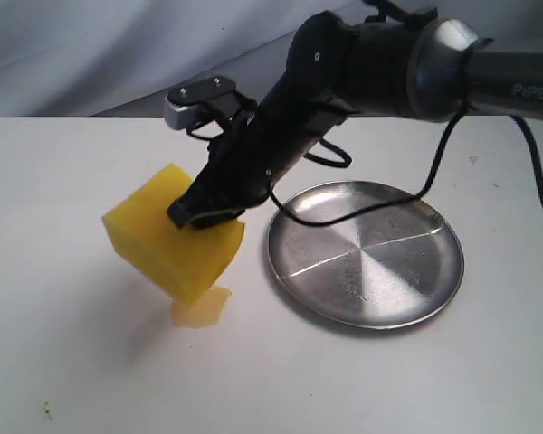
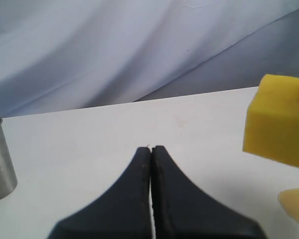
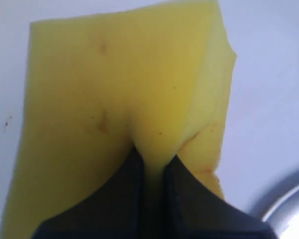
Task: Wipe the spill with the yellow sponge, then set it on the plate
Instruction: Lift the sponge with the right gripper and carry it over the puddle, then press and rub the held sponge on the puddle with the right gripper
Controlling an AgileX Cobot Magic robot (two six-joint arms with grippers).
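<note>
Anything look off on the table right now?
Yes: the spill is an unwiped amber puddle left of the plate. The sponge hangs tilted above it, pinched deep by the right hand. Nothing else looks odd.

"PiPER" lettering on right arm (image 1: 511,83)

Bright even light, soft shadows, glare on the plate (image 1: 407,271).

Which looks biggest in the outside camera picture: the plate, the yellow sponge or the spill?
1. plate, biggest by far.
2. yellow sponge; it is held up off the table, so it may look a bit bigger than it is.
3. spill, clearly the smallest.
</note>
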